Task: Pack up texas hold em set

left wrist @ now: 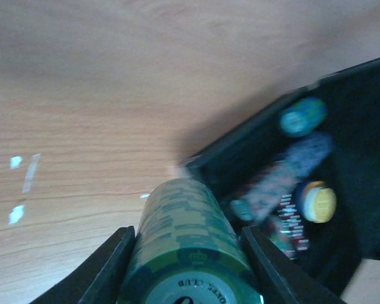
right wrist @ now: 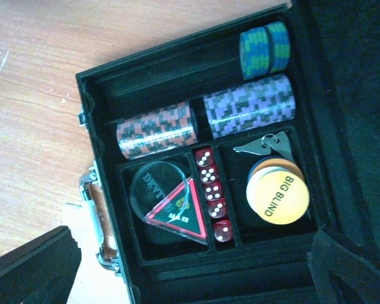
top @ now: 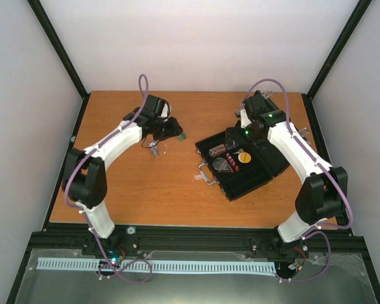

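— What do we see on the wooden table (top: 145, 190)?
— The black case (top: 253, 174) lies open at right. Left of the case and clear of it, our left gripper (top: 168, 130) is clamped on a green chip stack (left wrist: 187, 240). Over the case, our right gripper (top: 233, 140) hangs with jaws wide apart, holding nothing.
— And inside the case?
— A purple chip stack (right wrist: 250, 104), a red chip stack (right wrist: 157, 130), the Big Blind disc (right wrist: 277, 193) and a row of red dice (right wrist: 214, 193).
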Controlling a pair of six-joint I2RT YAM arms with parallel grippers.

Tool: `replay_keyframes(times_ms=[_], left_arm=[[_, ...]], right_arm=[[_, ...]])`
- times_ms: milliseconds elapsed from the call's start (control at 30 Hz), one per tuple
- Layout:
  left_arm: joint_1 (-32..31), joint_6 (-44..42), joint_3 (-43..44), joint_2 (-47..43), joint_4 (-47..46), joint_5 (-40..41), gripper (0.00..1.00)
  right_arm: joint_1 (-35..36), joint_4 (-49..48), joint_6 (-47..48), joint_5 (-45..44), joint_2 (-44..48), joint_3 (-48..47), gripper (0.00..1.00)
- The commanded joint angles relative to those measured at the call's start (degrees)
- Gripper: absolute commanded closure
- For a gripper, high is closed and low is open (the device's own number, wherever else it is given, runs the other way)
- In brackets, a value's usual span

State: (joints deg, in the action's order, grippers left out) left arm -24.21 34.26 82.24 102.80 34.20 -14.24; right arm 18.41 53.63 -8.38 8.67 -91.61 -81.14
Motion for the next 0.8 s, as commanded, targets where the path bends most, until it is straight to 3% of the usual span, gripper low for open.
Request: replay_keyframes(times_ms=[0,167,333,767], left_arm=[[-0.4,12.8,-3.9,-5.0,-16.1,-8.2,0.99],[-2.8,24.3,-9.8,-3.9,-29.3,-10.5,0.99],[-7.1,33.9,-9.8,0.2,-38.4,-9.1,0.99],[-11.0,39.2,0.7,11.2,-36.7,1.1,0.99]], right_arm=[[-0.7,-1.5,-1.0,-4.7,2.8,0.7,0.0],[-1.9,-2.0,-1.3,-5.9,2.5,0.5,0.0],[-3.3,-2.3,-0.7,-5.6,2.0,0.7,0.0],[-6.1,-3.6,0.7,-4.1,3.5,4.4,0.0]])
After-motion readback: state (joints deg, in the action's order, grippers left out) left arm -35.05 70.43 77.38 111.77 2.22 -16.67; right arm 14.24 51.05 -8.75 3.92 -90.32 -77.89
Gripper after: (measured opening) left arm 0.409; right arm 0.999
